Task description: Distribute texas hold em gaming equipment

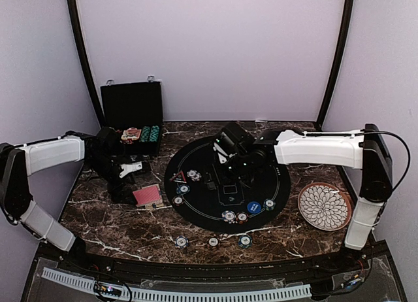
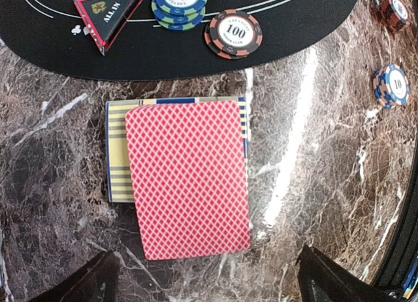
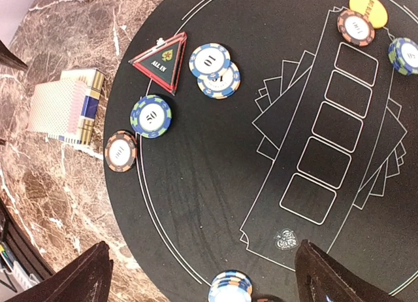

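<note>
A red-backed deck of playing cards [image 2: 189, 181] lies on a striped card box [image 2: 116, 151] on the marble, left of the black round mat [image 1: 274, 184]; it also shows in the top view [image 1: 147, 196]. My left gripper [image 2: 209, 285] hangs open and empty just above it, one finger [image 2: 81, 282] on each side. My right gripper [image 3: 209, 282] is open and empty over the mat, with a chip stack [image 3: 230, 289] below it. A red-edged triangle marker [image 3: 160, 61], a blue 50 chip [image 3: 151, 116], a 100 chip [image 3: 121, 151] and an orange disc [image 3: 368, 9] lie on the mat.
An open black case [image 1: 132, 112] holding chips stands at the back left. A white petal-patterned plate [image 1: 324, 206] sits right of the mat. Three chip stacks [image 1: 213, 241] lie on the marble near the front edge. A blue disc [image 1: 254, 207] lies on the mat's near side.
</note>
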Controlling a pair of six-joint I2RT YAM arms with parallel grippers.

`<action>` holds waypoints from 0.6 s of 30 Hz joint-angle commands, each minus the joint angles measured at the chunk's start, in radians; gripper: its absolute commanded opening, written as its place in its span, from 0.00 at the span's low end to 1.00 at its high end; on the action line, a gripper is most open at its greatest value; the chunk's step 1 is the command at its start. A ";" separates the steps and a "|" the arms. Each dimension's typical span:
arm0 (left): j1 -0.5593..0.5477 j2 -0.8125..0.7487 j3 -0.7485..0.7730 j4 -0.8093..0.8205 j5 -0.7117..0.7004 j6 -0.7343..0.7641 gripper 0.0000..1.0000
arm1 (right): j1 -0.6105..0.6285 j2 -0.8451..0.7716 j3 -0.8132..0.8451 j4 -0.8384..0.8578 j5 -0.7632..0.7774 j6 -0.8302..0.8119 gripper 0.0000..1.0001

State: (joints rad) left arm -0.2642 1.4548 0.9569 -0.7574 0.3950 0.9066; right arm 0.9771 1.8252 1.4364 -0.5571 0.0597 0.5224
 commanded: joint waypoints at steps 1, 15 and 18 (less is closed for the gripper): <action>-0.033 0.002 -0.051 0.070 -0.058 0.048 0.99 | -0.009 -0.044 -0.031 0.065 -0.017 0.038 0.98; -0.092 0.048 -0.080 0.160 -0.152 0.065 0.99 | -0.009 -0.089 -0.091 0.093 -0.014 0.057 0.99; -0.099 0.061 -0.072 0.156 -0.152 0.063 0.99 | -0.009 -0.095 -0.096 0.094 -0.012 0.060 0.98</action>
State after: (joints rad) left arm -0.3519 1.5063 0.8928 -0.6098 0.2565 0.9539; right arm 0.9741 1.7668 1.3552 -0.4931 0.0452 0.5640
